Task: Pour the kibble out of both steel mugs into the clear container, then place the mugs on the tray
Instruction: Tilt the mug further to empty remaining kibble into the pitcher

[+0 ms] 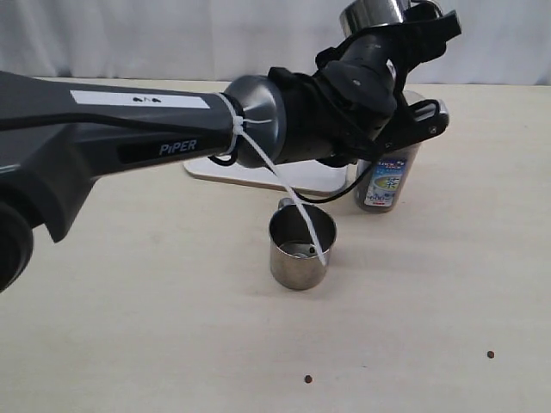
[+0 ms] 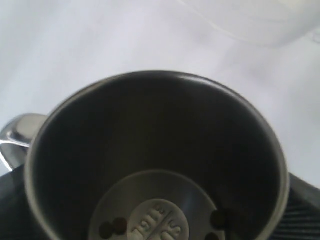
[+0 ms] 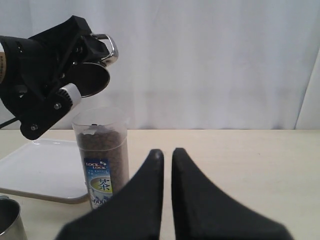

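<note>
**Exterior view**
- Left arm (image 1: 129, 129): stretched from the left across the middle, wrist lifted at the far right.
- Left gripper (image 1: 403, 36): clamped on the held mug (image 1: 372, 12), high over the clear container (image 1: 387, 182).
- Standing mug (image 1: 301, 251): upright on the table (image 1: 155, 327), in front of the tray (image 1: 258, 177).
- Kibble (image 1: 307, 379): two stray pellets near the front edge.

**Left wrist view**
- Held mug: mouth facing the camera, a few pellets left at its base, dark pads at either side.

**Right wrist view**
- Right gripper (image 3: 167, 155): fingers almost together, thin gap, nothing between, well above the table.
- Clear container: upright, just beside the tray, mostly filled with pellets.
</note>
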Controlling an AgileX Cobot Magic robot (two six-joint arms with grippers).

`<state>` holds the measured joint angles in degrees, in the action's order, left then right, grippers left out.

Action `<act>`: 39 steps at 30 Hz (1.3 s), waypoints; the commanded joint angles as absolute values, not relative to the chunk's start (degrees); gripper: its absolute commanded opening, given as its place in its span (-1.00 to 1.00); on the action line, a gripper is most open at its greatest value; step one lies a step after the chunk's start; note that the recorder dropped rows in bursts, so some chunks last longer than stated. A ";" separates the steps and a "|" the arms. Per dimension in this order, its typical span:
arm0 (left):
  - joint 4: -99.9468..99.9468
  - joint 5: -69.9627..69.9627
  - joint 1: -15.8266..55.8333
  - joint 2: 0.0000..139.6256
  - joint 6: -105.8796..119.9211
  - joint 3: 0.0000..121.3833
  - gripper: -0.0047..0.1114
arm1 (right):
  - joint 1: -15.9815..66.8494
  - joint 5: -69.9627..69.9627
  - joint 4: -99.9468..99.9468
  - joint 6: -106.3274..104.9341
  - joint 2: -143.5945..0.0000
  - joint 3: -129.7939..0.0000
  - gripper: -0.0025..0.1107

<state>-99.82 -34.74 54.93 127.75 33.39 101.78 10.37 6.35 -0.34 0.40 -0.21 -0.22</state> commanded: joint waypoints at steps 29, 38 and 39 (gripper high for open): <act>-99.95 -41.56 58.61 127.54 28.88 104.86 -0.92 | 10.17 5.77 -0.40 0.46 0.00 0.00 -0.88; -99.95 -39.57 58.61 127.79 29.25 105.36 -0.92 | 10.17 5.77 -0.40 0.46 0.00 0.00 -0.88; -99.95 -38.98 58.61 127.96 29.25 105.36 -0.92 | 10.17 5.77 -0.40 0.46 0.00 0.00 -0.88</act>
<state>-99.71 -39.20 58.20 128.20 29.96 104.98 10.37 6.35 -0.34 0.40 -0.21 -0.22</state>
